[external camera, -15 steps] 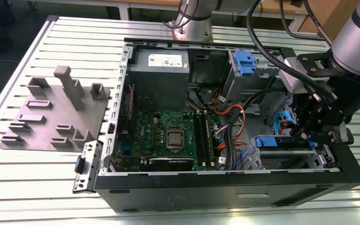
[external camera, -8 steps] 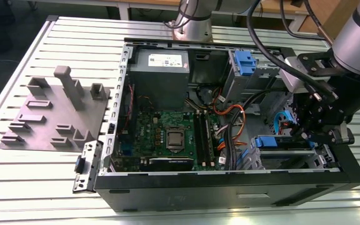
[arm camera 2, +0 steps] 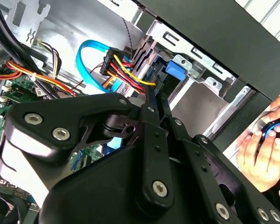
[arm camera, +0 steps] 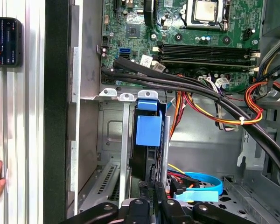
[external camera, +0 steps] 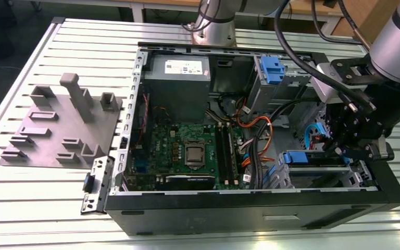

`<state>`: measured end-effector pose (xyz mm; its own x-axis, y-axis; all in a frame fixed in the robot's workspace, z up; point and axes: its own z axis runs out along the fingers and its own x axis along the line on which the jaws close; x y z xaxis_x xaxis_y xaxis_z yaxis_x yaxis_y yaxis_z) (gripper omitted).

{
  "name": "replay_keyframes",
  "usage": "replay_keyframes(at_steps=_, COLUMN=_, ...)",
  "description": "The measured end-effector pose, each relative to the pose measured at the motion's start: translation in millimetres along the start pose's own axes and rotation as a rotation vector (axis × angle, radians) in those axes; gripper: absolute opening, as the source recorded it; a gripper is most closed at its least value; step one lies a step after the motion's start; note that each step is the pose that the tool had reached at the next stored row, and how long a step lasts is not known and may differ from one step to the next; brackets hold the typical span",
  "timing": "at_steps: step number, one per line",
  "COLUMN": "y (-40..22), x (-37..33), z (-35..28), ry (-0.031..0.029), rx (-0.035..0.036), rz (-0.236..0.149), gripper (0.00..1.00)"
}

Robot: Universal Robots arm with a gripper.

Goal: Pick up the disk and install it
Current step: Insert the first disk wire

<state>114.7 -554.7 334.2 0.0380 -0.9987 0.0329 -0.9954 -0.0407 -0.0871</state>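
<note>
The black end effector (external camera: 356, 136), whose grip I cannot tell, hangs over the silver drive cage (external camera: 318, 174) at the exterior view's right, where the blue-railed silver-grey disk (arm camera: 149, 132) seems largely seated already.

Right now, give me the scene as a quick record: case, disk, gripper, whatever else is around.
case: open computer case lying on the slatted table
gripper: gripper low inside the case, at the drive bay
disk: disk with blue rails, in the bay slot just ahead of the gripper; contact and full seating cannot be told
power supply: power supply at the case's far end
outside: grey fixture block at the exterior view's left; person's hand beside the case
</note>
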Motion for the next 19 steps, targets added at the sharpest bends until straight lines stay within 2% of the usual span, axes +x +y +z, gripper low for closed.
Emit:
replay_keyframes(at_steps=14, y=0.1, x=0.0, z=2.1, ry=-0.0003, rx=-0.0003, rz=0.010, gripper=0.16)
replay_keyframes(at_steps=19, y=-0.3, x=0.1, z=-1.5, ry=-0.0003, rx=-0.0003, rz=0.011, gripper=0.16)
